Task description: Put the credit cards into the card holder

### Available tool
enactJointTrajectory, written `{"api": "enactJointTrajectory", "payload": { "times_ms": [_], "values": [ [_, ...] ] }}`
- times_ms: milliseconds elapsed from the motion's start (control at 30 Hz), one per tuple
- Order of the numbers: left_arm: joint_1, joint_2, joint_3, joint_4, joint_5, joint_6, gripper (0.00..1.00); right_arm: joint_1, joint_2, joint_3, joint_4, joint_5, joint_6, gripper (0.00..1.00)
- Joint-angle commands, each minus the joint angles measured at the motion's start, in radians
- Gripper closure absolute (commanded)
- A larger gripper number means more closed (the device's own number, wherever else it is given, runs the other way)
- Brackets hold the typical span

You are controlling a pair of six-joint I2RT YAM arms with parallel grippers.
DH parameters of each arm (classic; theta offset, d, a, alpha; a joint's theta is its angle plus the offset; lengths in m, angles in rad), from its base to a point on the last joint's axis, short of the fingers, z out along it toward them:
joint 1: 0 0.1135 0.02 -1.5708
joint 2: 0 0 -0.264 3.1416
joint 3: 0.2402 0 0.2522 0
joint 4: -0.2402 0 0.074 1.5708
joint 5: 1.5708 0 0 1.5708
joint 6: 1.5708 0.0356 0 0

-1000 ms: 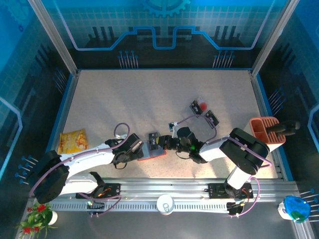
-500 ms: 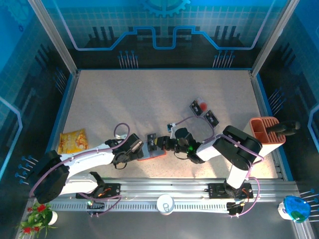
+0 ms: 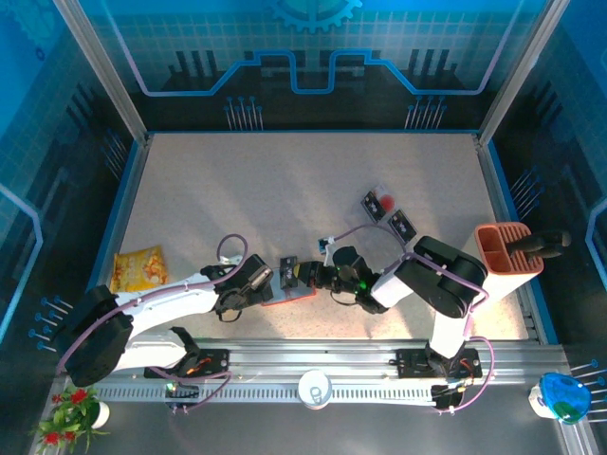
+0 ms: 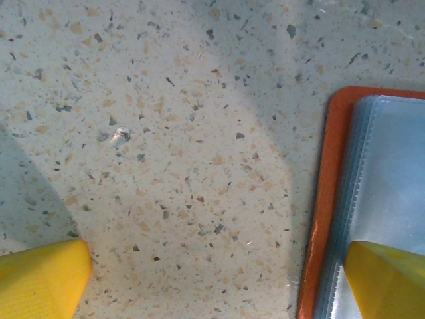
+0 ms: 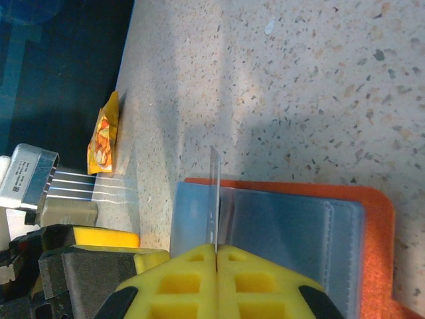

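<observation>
- Card holder [image 3: 292, 298] lies open near the front edge of the table [image 3: 275, 180], grey pockets up, between the two grippers.
- Left gripper [image 4: 212, 286] is spread wide, with one fingertip [image 4: 385, 282] over the holder's pockets and the other over bare table.
- Right gripper [image 5: 216, 251] is pinched tight on a credit card [image 5: 214, 193], which is held nearly flat above the pockets.
- Farther out lie a red-spotted card [image 3: 377, 204] and a dark card [image 3: 402, 225].

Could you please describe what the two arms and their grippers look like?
The left arm and right arm have white shells, black joints and lilac cables looping alongside. The left gripper and right gripper have bright yellow fingers; the right's show square moulded pockets.
</observation>
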Motion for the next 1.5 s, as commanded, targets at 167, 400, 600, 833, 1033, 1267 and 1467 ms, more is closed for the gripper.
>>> {"api": "enactJointTrajectory", "payload": {
  "times_ms": [167, 400, 600, 833, 1033, 1267, 1467],
  "values": [
    [0.006, 0.038, -0.052, 0.01, 0.01, -0.016, 0.01, 0.026, 0.033, -0.02, 0.048, -0.004, 0.008, 1.0],
    [0.006, 0.04, -0.053, 0.009, 0.009, -0.014, 0.01, 0.036, 0.044, -0.031, 0.051, -0.024, 0.009, 1.0],
    [0.006, 0.04, -0.053, 0.012, 0.01, -0.016, 0.01, 0.039, 0.04, -0.055, 0.062, -0.023, 0.016, 1.0],
    [0.006, 0.04, -0.053, 0.012, 0.01, -0.015, 0.01, 0.039, 0.041, -0.064, 0.044, -0.037, 0.013, 1.0],
    [0.005, 0.042, -0.056, 0.017, 0.009, -0.015, 0.01, 0.039, 0.04, -0.06, 0.012, -0.047, 0.014, 1.0],
    [0.006, 0.048, -0.055, 0.02, 0.011, -0.013, 0.01, 0.038, 0.041, -0.035, -0.062, -0.065, 0.014, 1.0],
    [0.006, 0.047, -0.058, 0.023, 0.013, -0.015, 0.01, 0.04, 0.049, 0.001, -0.134, -0.091, 0.014, 1.0]
  ]
}}
